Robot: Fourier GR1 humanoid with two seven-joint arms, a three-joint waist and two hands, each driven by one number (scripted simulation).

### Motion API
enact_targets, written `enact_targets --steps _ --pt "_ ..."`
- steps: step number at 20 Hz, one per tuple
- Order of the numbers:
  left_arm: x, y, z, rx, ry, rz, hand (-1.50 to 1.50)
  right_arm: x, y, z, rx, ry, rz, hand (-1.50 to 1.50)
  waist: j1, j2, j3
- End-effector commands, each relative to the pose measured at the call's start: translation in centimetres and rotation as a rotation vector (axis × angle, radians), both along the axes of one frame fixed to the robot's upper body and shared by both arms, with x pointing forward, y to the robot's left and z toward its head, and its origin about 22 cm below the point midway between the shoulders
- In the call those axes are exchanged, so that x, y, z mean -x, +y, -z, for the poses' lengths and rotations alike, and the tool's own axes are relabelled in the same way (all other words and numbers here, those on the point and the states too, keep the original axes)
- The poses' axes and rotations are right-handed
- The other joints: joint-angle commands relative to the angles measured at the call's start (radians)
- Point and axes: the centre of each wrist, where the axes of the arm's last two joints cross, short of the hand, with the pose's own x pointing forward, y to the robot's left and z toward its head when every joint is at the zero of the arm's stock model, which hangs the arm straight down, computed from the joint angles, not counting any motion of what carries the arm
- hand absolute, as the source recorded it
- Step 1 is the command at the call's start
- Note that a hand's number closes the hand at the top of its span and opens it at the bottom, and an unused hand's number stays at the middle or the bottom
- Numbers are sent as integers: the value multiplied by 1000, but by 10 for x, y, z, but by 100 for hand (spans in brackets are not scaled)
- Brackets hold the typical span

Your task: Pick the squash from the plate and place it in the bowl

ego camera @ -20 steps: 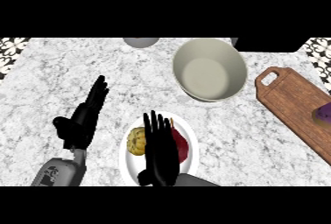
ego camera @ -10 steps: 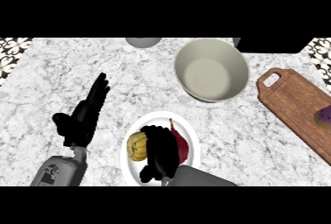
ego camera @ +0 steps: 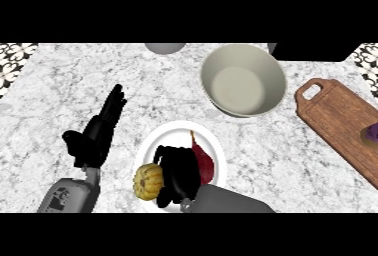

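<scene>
Head view: we see the right hand (ego camera: 177,172) over the white plate (ego camera: 210,137), its fingers (ego camera: 164,155) curled downward beside the yellow squash (ego camera: 147,181); whether they grip it, we cannot tell. A dark red vegetable (ego camera: 204,161) lies on the plate's right side. The left hand (ego camera: 96,135) rests open on the desk (ego camera: 66,90). The bowl (ego camera: 244,80) stands beyond the plate.
</scene>
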Motion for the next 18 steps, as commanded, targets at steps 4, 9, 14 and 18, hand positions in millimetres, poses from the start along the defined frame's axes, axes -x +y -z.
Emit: enact_targets --steps 4,9,14,18 --pt "-7 8 -10 -5 -10 18 0 -41 2 -56 -428 20 266 150 39 16 0" --pt "-4 -19 1 4 -9 43 0 -47 14 -73 -553 -189 216 150 41 12 -1" --pt "0 2 -9 8 4 19 0 -65 31 -106 -528 -420 154 150 27 -3 -3" --pt "1 7 3 4 6 17 0 -75 52 -154 -456 -502 149 150 11 -6 -4"
